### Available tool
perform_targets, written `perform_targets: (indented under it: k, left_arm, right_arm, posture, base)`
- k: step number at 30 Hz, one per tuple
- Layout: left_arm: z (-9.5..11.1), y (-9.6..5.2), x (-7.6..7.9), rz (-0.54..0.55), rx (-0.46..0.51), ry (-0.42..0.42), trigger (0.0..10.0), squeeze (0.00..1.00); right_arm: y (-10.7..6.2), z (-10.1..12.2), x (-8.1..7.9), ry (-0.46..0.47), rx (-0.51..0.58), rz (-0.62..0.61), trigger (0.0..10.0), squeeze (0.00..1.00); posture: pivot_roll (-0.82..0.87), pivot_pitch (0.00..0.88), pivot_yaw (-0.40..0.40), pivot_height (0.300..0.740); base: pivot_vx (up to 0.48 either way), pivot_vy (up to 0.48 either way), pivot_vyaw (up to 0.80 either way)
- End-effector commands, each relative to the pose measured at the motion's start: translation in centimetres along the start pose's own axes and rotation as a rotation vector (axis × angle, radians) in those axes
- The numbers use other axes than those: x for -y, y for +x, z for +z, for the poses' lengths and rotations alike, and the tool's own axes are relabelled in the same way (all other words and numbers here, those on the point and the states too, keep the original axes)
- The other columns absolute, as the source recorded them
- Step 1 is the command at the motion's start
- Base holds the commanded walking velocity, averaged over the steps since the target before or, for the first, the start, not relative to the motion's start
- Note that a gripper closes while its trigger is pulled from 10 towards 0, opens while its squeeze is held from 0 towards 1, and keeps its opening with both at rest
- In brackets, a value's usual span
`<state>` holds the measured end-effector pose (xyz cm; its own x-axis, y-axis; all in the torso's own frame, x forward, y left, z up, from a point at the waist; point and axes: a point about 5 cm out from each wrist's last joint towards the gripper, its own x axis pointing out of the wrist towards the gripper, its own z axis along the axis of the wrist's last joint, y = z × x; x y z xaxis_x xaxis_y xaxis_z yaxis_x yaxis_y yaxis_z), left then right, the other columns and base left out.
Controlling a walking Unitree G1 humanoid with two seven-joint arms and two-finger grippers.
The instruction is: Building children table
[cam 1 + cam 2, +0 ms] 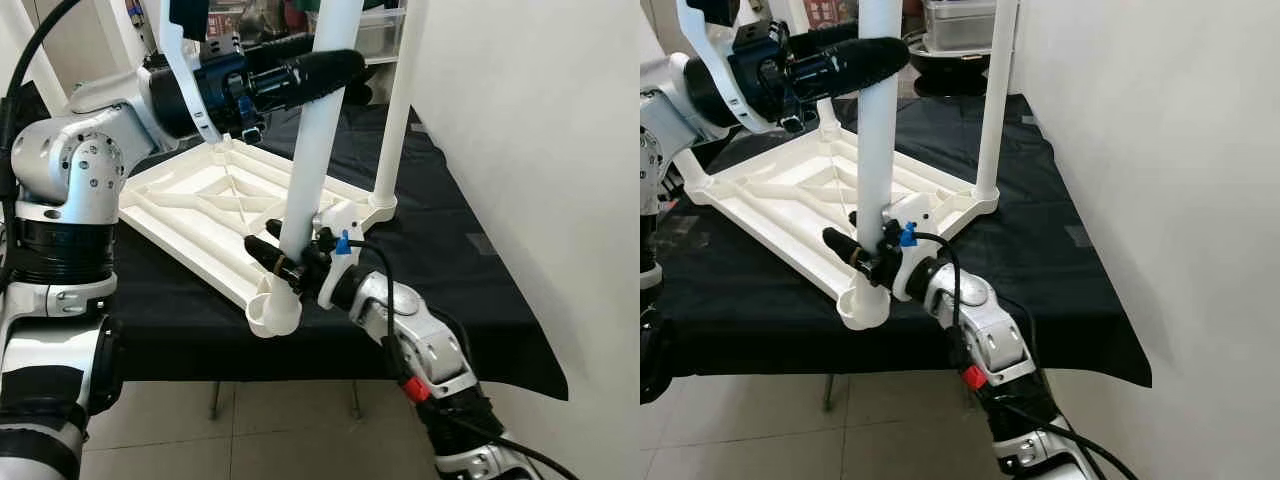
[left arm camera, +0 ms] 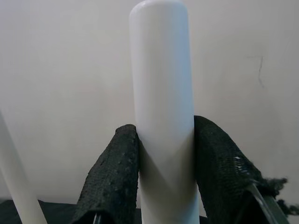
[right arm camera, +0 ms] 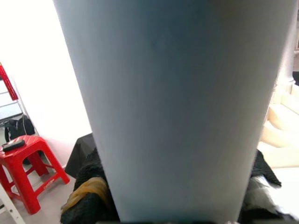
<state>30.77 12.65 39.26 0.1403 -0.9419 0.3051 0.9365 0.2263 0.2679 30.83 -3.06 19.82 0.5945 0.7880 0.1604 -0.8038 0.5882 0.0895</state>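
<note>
A white plastic children's tabletop point(image 1: 215, 215) lies upside down on the black-covered table point(image 1: 450, 280). A white leg point(image 1: 320, 130) is held upright at its near corner socket point(image 1: 273, 315). My left gripper point(image 1: 335, 70) is shut on the upper part of this leg point(image 2: 163, 116), its black fingers point(image 2: 114, 182) pressing both sides. Lower down, my right gripper point(image 1: 280, 250) is shut on the same leg point(image 3: 173, 107) just above the socket. A second white leg point(image 1: 400, 100) stands upright in the far right corner.
A white wall point(image 1: 560, 150) runs close along the table's right side. Shelving with a clear bin point(image 1: 960, 20) stands behind the table. A red plastic stool point(image 3: 23, 172) stands on the floor. Tiled floor point(image 1: 280, 430) lies below the table's near edge.
</note>
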Motion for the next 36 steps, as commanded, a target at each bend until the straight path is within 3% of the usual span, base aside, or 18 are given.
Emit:
perform_targets:
  k: [1, 3, 4, 5, 6, 12, 17, 23, 25, 27, 28, 29, 30, 31, 32, 33, 34, 36]
  left_arm:
    - [0.7, -0.1, 0.0, 0.000, 0.037, 0.018, 0.0, 0.00]
    - [0.8, -0.2, 0.0, 0.005, 0.045, 0.021, 0.0, 0.00]
    - [0.9, -0.6, -0.3, 0.051, 0.058, 0.027, 9.2, 0.56]
    - [1.0, -0.8, -0.5, 0.085, 0.068, 0.031, 9.2, 0.56]
    - [1.2, -1.2, -0.5, 0.096, 0.081, 0.031, 10.0, 1.00]
    - [2.6, -3.9, 0.0, 0.197, 0.159, 0.031, 10.0, 1.00]
    - [2.1, -7.3, 4.0, 0.319, 0.094, 0.071, 10.0, 1.00]
    - [0.9, -8.3, 5.6, 0.419, 0.092, 0.031, 10.0, 1.00]
    - [1.0, -8.2, 5.8, 0.464, 0.155, -0.005, 10.0, 1.00]
    - [-1.6, -8.6, 5.8, 0.671, 0.130, -0.054, 10.0, 1.00]
    - [-1.6, -8.6, 5.8, 0.671, 0.130, -0.054, 10.0, 1.00]
    - [-8.3, -10.2, 6.0, 0.946, -0.133, -0.077, 10.0, 0.22]
    - [-8.3, -10.2, 6.0, 0.946, -0.133, -0.077, 10.0, 0.22]
    - [-11.2, -10.7, 6.6, 1.010, -0.211, -0.118, 10.0, 0.00]
    - [-11.2, -10.7, 6.6, 1.010, -0.211, -0.118, 10.0, 0.00]
    - [-13.2, -10.9, 7.4, 1.047, -0.268, -0.159, 10.0, 0.00]
    - [-13.2, -10.9, 7.4, 1.047, -0.268, -0.159, 10.0, 0.00]
    - [-16.2, -10.5, 9.2, 1.061, -0.354, -0.222, 10.0, 0.00]
  right_arm:
    - [-0.2, 0.5, 0.9, 0.032, 0.046, -0.043, 0.0, 0.00]
    - [-0.3, 0.5, 1.0, 0.026, 0.045, -0.050, 0.0, 0.00]
    - [-0.4, 0.6, 1.4, 0.014, 0.040, -0.067, 0.0, 0.00]
    - [-0.5, 0.6, 1.6, 0.007, 0.040, -0.078, 0.0, 0.00]
    - [-0.6, 0.7, 2.0, -0.006, 0.037, -0.096, 0.0, 0.00]
    - [-1.1, 1.4, 3.8, -0.064, 0.035, -0.196, 0.0, 0.00]
    - [-2.6, 2.6, 6.6, -0.121, 0.043, -0.380, 0.0, 0.00]
    - [-3.8, 3.5, 8.2, -0.151, 0.039, -0.451, 0.0, 0.00]
    - [-4.3, 4.0, 8.9, -0.166, 0.034, -0.478, 0.0, 0.00]
    - [-5.3, 5.2, 10.7, -0.194, 0.035, -0.549, 0.0, 0.00]
    - [-5.3, 5.2, 10.7, -0.194, 0.035, -0.549, 0.0, 0.00]
    - [-5.9, 6.4, 11.5, -0.198, 0.057, -0.589, 10.0, 0.00]
    - [-5.9, 6.4, 11.5, -0.198, 0.057, -0.589, 10.0, 0.00]
    - [-6.0, 6.7, 11.4, -0.196, 0.066, -0.587, 10.0, 0.00]
    - [-6.0, 6.7, 11.4, -0.196, 0.066, -0.587, 10.0, 0.00]
    - [-5.9, 6.9, 11.1, -0.195, 0.073, -0.581, 10.0, 0.00]
    - [-5.9, 6.9, 11.1, -0.195, 0.073, -0.581, 10.0, 0.00]
    - [-6.0, 6.8, 10.3, -0.193, 0.074, -0.564, 10.0, 0.00]
  posture:
    - [-0.03, 0.000, 0.032, 0.740]
    - [-0.03, 0.000, 0.029, 0.740]
    - [-0.03, 0.000, 0.027, 0.740]
    - [-0.03, 0.000, 0.027, 0.740]
    - [-0.03, 0.000, 0.024, 0.740]
    - [-0.02, 0.000, 0.015, 0.740]
    - [-0.01, 0.000, -0.004, 0.740]
    - [0.00, 0.000, -0.025, 0.740]
    - [0.00, 0.000, -0.042, 0.740]
    - [0.02, 0.014, -0.056, 0.740]
    - [0.02, 0.014, -0.056, 0.740]
    - [0.01, 0.043, -0.058, 0.740]
    - [0.01, 0.043, -0.058, 0.740]
    - [0.00, 0.048, -0.057, 0.740]
    - [0.00, 0.048, -0.057, 0.740]
    - [-0.02, 0.047, -0.049, 0.740]
    - [-0.02, 0.047, -0.049, 0.740]
    - [-0.05, 0.047, -0.039, 0.740]
  base:
    - [0.000, 0.000, 0.00]
    - [0.000, 0.000, 0.00]
    - [0.000, 0.000, 0.00]
    - [0.000, 0.000, 0.00]
    - [0.000, 0.000, 0.00]
    - [0.000, 0.000, 0.00]
    - [0.000, 0.000, 0.00]
    - [0.000, 0.000, 0.00]
    - [0.000, 0.000, 0.00]
    - [0.000, 0.000, 0.00]
    - [0.000, 0.000, 0.00]
    - [0.000, 0.000, 0.00]
    - [0.000, 0.000, 0.00]
    - [0.000, 0.000, 0.00]
    - [0.000, 0.000, 0.00]
    - [0.000, 0.000, 0.00]
    - [0.000, 0.000, 0.00]
    - [0.000, 0.000, 0.00]
